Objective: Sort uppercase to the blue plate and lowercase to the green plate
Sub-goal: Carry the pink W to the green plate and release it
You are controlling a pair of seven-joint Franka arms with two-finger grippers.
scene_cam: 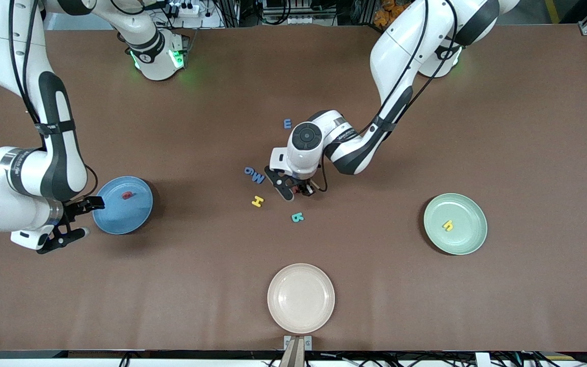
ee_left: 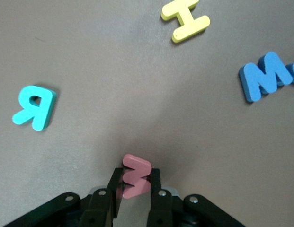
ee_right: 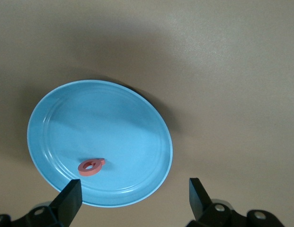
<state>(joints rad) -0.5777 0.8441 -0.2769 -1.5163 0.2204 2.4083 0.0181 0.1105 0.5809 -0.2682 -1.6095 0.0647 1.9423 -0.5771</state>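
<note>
I have the left gripper [ee_left: 135, 189] clamped on the red w [ee_left: 136, 175] at table level; the right gripper [scene_cam: 72, 222], jaws apart, waits beside the blue plate [scene_cam: 115, 221]. Done: red Q [scene_cam: 127, 194] on blue, yellow h [scene_cam: 447, 225] on the green plate [scene_cam: 469, 242]. Remaining: M [scene_cam: 258, 178], H [scene_cam: 257, 201], R [scene_cam: 297, 217], g [scene_cam: 248, 171], m [scene_cam: 287, 123]. Bare table toward green allows transfer

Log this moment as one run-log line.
left gripper: shut on red w | right gripper: open beside blue plate | red Q: in blue plate

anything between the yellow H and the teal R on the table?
No. In the left wrist view only bare brown table lies between the yellow H and the teal R.
</note>
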